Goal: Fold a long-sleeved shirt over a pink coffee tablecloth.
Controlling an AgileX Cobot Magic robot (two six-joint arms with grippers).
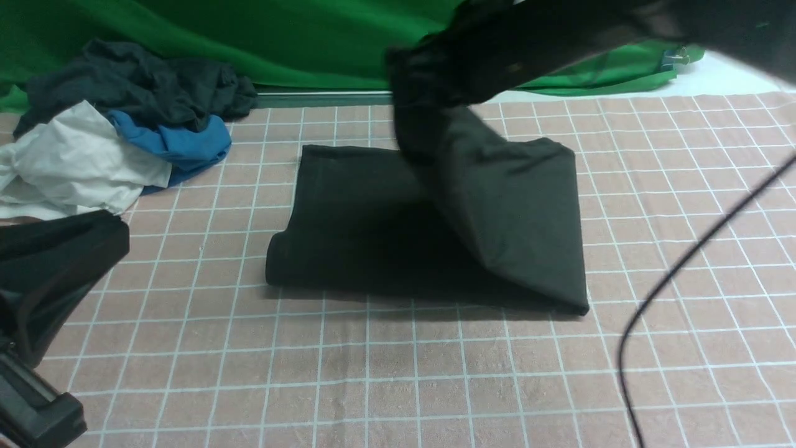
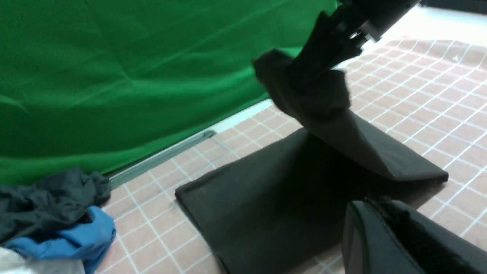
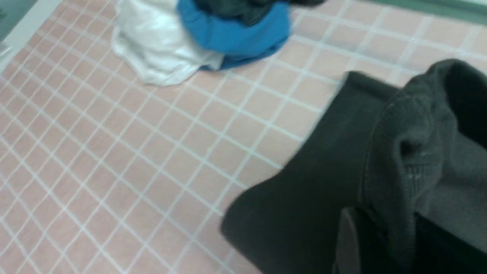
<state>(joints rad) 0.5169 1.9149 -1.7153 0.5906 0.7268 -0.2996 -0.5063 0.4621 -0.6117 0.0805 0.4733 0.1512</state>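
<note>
1. Holding the shirt's [image 1: 373, 230] right half lifted: right gripper [image 2: 315, 64] pinched tight on the bunched edge.
2. Advice: lay that edge flush over the left edge, low and slow, then release.
3. Shirt sits mid-tablecloth [image 1: 435, 373].
4. Off to the side: left gripper [image 2: 380, 228] closed, empty.
5. Count: one shirt, one tablecloth, one clothes heap [image 1: 118, 124], two grippers.

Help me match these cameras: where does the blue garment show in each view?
Front view: blue garment at the left, under the dark grey clothes.
Left wrist view: blue garment against those clothes, near the green backdrop.
Right wrist view: blue garment touching the white garment.
Shared landmark: the black long-sleeved shirt.
</note>
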